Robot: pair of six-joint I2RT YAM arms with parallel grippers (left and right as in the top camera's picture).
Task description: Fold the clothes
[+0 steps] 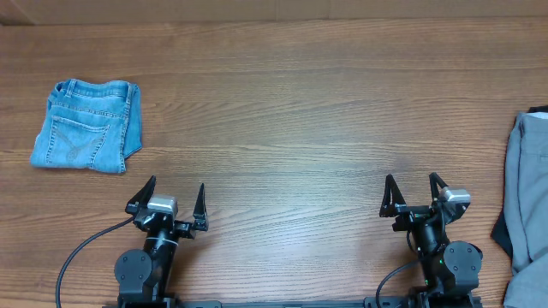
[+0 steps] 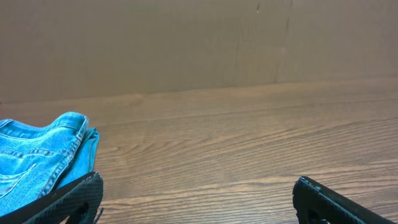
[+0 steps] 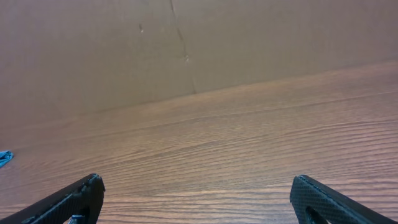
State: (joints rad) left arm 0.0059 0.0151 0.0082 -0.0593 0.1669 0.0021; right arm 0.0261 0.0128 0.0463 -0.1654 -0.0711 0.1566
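Jeans (image 1: 88,126) lay as a compact folded bundle at the far left of the bench (image 1: 291,111), back pocket up; I judged the folding done. My left pincer (image 1: 177,184) and right pincer (image 1: 412,180) stood spread and empty, well apart from them (grey garment (image 1: 527,197) at right edge, unfolded).

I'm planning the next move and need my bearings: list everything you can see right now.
Folded light blue denim jeans: one, blue, table's far left.
Plain grey fabric garment: one, grey, right edge, partly cropped.
Dark item: one, black, beside the grey garment, unidentifiable.
Brown wood-grain table: one, brown, under everything.
Left claw: one, black, open, empty, near edge.
Right claw: one, black, open, empty, near edge.
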